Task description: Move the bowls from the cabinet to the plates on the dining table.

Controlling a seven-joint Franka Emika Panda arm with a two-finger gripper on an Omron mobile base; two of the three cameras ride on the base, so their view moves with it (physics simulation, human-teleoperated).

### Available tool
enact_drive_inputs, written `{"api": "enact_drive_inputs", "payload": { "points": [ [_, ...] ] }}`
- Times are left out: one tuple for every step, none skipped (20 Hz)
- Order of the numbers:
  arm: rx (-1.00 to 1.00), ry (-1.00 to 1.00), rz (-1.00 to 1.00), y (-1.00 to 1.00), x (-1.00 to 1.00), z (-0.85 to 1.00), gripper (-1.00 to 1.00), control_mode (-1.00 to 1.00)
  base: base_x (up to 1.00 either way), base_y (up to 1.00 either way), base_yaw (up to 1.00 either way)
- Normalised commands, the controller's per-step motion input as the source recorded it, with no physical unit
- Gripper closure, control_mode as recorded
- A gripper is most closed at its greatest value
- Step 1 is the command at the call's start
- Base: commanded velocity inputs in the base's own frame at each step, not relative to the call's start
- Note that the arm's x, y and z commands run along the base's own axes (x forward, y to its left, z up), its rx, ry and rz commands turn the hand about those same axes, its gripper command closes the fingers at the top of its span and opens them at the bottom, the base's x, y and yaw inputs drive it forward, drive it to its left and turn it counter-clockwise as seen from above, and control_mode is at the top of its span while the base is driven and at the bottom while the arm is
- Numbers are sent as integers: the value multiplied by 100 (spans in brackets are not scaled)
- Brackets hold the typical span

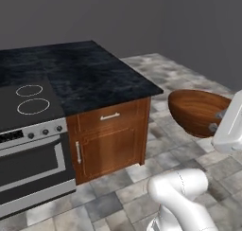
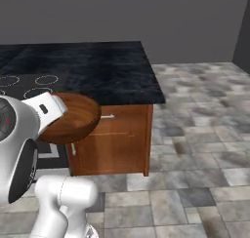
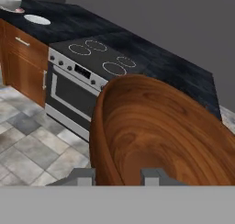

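Observation:
My gripper [image 3: 119,176] is shut on the rim of the glossy reddish-brown bowl [image 3: 156,131], one fingertip outside its wall and one inside. The bowl [image 1: 196,109] hangs tilted in the air over the tiled floor, to the right of the counter's corner, with the gripper [image 1: 216,121] on its right side. In the right base view the bowl [image 2: 75,117] is in front of the counter. Far off in the hand view, the white-grey bowl [image 3: 8,2] sits on the orange-red plate [image 3: 19,10], and the white plate [image 3: 36,19] lies bare beside it on the dining table [image 3: 64,28]. The cabinet is out of view.
A steel oven with a black glass cooktop [image 1: 28,104] stands in the black marble counter [image 1: 94,76]. Below the counter's end are a wooden drawer [image 1: 111,116] and a door with short silver handles. Grey stone floor tiles [image 2: 195,134] spread to the right.

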Motion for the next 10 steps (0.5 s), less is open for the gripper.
{"api": "enact_drive_inputs", "payload": {
  "points": [
    [0, 0, 0, 0, 0, 0, 100, 100, -26, 100, 6],
    [0, 0, 0, 0, 0, 0, 100, 100, -24, 100, 6],
    [0, 0, 0, 0, 0, 0, 100, 100, -25, 100, 5],
    [0, 0, 0, 0, 0, 0, 100, 100, -24, 100, 5],
    [0, 0, 0, 0, 0, 0, 100, 100, -26, 100, 5],
    [0, 0, 0, 0, 0, 0, 100, 100, -22, 100, 5],
    [0, 0, 0, 0, 0, 0, 100, 100, -18, 100, 6],
    [0, 0, 0, 0, 0, 0, 100, 100, -16, 100, 6],
    [0, 0, 0, 0, 0, 0, 100, 100, -10, 100, 6],
    [0, 0, 0, 0, 0, 0, 100, 100, -6, 100, 7]
  ]
}}
